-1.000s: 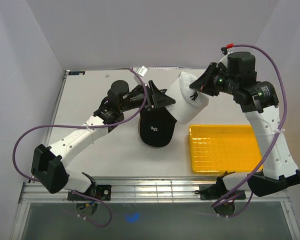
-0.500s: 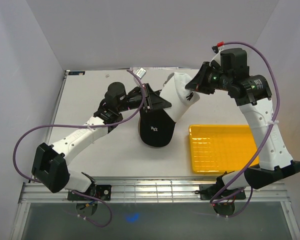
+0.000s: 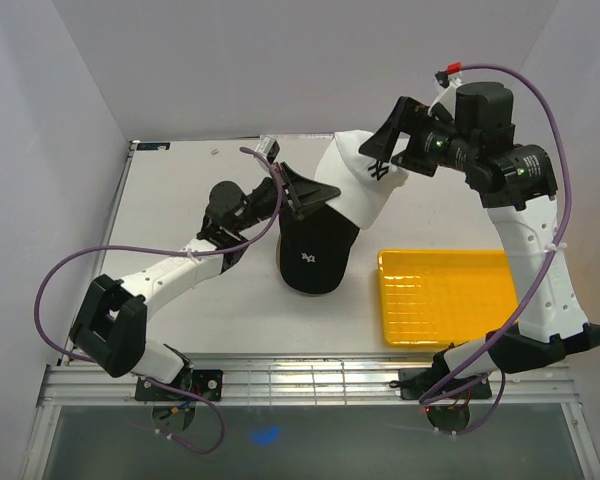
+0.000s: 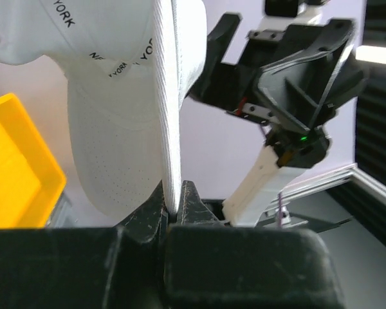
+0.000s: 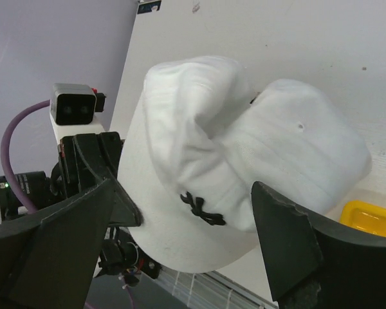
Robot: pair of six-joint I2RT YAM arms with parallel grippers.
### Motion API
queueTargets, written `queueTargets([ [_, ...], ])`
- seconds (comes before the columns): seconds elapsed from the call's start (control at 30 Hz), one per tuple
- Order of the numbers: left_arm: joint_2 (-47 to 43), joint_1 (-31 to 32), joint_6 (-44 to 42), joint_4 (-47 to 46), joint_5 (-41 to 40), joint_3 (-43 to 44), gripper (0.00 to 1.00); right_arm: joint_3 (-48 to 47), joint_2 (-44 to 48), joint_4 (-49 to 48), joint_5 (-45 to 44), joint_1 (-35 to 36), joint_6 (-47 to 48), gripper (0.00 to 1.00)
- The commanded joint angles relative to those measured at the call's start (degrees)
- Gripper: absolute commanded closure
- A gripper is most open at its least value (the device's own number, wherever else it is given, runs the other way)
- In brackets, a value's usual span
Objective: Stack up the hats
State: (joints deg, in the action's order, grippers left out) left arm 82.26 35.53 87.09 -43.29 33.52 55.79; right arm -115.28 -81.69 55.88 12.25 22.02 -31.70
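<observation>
**White hat hanging in the air, black hat sitting below it**

So the white hat is hanging above the table in the upper middle of the top view, with its crown pointing toward the upper right. The left gripper is pinching the brim edge-on, fingers squeezed together on the fabric. The right gripper is hovering at the crown with its fingers spread wide, one on each side, gripping nothing. The black hat is lying flat at center frame, partly under the white one. A yellow tray is sitting at the lower right.
</observation>
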Motion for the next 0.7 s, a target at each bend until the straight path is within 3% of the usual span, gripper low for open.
queueTargets([
  [0.0, -0.8, -1.0, 8.6, -16.2, -8.4, -0.8, 1.00, -1.8, 0.0, -2.3, 2.1, -2.2, -1.6, 0.08],
  [0.37, -5.1, -1.5, 13.2, -22.5, -30.0, -7.9, 1.00, 15.3, 6.7, -14.6, 10.0, -7.5, -9.6, 0.06],
  [0.67, -3.9, -1.4, 16.5, -23.7, -31.9, -7.7, 1.00, 34.6, 11.9, -35.6, 18.2, -6.1, -24.4, 0.05],
])
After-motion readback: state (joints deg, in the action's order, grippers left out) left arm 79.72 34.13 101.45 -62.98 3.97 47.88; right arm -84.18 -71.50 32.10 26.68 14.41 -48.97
